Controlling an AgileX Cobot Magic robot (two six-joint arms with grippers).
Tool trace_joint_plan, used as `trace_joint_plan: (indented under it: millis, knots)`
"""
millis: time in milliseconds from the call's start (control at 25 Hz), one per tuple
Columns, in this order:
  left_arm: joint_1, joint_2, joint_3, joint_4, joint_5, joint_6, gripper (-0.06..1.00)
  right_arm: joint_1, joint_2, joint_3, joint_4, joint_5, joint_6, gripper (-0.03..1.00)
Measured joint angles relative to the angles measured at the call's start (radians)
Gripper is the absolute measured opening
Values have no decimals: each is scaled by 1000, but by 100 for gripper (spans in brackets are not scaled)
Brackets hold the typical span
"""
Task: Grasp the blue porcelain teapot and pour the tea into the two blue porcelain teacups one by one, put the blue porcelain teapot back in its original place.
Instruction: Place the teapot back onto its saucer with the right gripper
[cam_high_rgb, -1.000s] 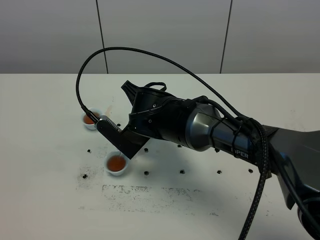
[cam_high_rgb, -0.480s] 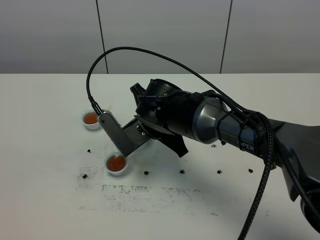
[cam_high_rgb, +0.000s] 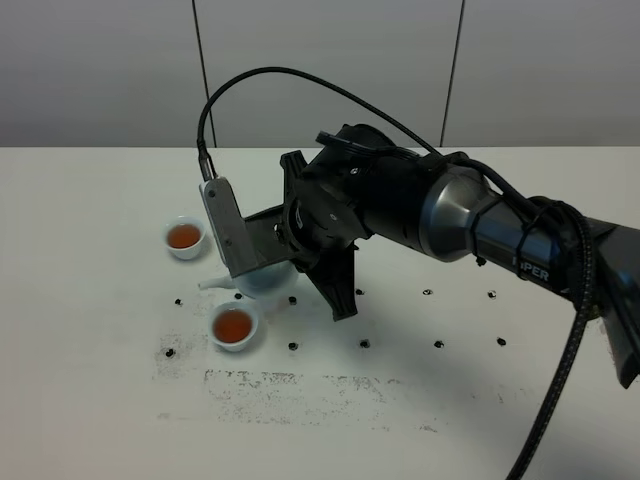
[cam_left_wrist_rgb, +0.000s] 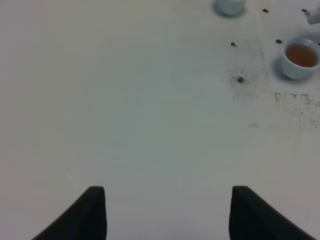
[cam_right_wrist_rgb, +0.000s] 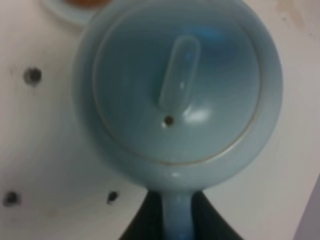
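The blue porcelain teapot (cam_high_rgb: 262, 282) sits upright and low over the white table, its spout pointing left between the two cups. My right gripper (cam_high_rgb: 278, 255) reaches across from the right and is shut on its loop handle. In the right wrist view the lid and knob of the teapot (cam_right_wrist_rgb: 177, 85) fill the frame, with the handle between the right gripper (cam_right_wrist_rgb: 176, 217) fingers. One blue porcelain teacup (cam_high_rgb: 185, 237) stands far left and the other teacup (cam_high_rgb: 234, 326) nearer; both hold reddish-brown tea. My left gripper (cam_left_wrist_rgb: 168, 189) hangs open over bare table, far from the nearer teacup (cam_left_wrist_rgb: 300, 57).
Small black dots (cam_high_rgb: 365, 343) run in rows across the table, and dark smudges (cam_high_rgb: 290, 385) mark its front. A black cable (cam_high_rgb: 300, 80) arches above the right arm. Grey wall panels stand behind the table.
The right wrist has rolled back, bringing the teapot from a tilt over the nearer teacup to upright, a little to the right. The left gripper is unchanged.
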Motion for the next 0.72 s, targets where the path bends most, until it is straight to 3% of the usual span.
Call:
trace_joint_plan:
  millis: [120, 320, 520, 720]
  knots:
    - [0, 0, 0, 0, 0, 0, 51, -6, -43, -1, 54, 13, 144, 4]
    - [0, 0, 0, 0, 0, 0, 51, -17, -153, 59, 127, 10, 488, 4]
    - [0, 0, 0, 0, 0, 0, 51, -18, -281, 268, 204, -63, 836, 4]
    - [0, 0, 0, 0, 0, 0, 51, -15, -320, 469, 215, -167, 1015, 4]
